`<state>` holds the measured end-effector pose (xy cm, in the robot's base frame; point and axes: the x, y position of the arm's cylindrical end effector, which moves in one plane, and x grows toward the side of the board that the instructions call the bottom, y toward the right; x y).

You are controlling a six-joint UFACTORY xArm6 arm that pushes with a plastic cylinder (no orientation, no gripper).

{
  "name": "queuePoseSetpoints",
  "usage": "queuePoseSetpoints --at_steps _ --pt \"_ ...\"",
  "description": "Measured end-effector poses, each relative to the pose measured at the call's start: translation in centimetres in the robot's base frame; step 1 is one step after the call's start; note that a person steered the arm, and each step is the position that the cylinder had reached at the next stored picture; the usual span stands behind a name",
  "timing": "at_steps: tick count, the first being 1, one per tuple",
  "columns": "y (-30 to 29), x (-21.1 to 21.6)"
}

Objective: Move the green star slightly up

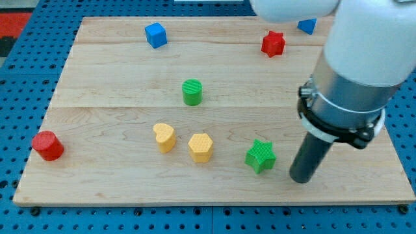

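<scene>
Near the right front corner of the wooden board (117,110): my tip (301,178), planted on the surface, just right of the green star (260,156), close beside it with a narrow strip of wood showing between. Nothing held, nothing clamped; a plain dark rod, no jaws to open or close, touching only the board so far as can be seen. Green star sitting near the front edge, right of centre.

Left of the star, close by: yellow hexagon block (201,147), then yellow heart block (164,137) just beside it, a small gap between the two. Farther back, around mid-board: green cylinder (192,91), upright, well apart from the star. Far left, near the board's edge: red cylinder (47,145). Toward the far edge: blue cube (156,34) left of centre, red star (273,43) on the right, and another blue block (307,26) at the far right, partly hidden behind the arm's pale housing, shape unclear.
</scene>
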<state>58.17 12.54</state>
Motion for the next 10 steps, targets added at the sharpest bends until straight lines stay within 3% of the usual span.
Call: queuePoseSetpoints --at_steps 6,8,10 --pt "-2.3 -0.7" --pt "-4.8 1.8" --pt "-6.5 -7.6"
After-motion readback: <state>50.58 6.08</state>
